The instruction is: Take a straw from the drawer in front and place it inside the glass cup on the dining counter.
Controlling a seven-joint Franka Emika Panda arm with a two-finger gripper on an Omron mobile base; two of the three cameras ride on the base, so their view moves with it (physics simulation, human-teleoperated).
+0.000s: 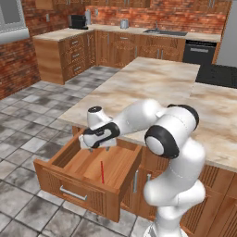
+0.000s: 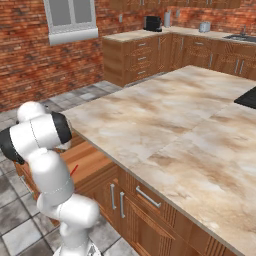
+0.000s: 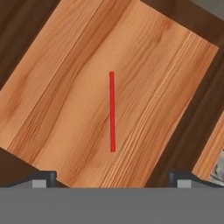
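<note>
My end effector (image 1: 96,147) hangs spread wide over the open drawer (image 1: 69,178), where the straw (image 3: 112,112) lies flat. Next I should descend and pinch it.

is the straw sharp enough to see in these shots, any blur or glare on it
Hand view: straw crisp red on the drawer floor, no glare. Left base view: thin, slightly soft, under the open gripper. Right base view: a sliver beside the arm.

Even, bright rendered light; soft coarse textures, slight blur; faint shadow inside drawer (image 1: 88,169); no glare.
</note>
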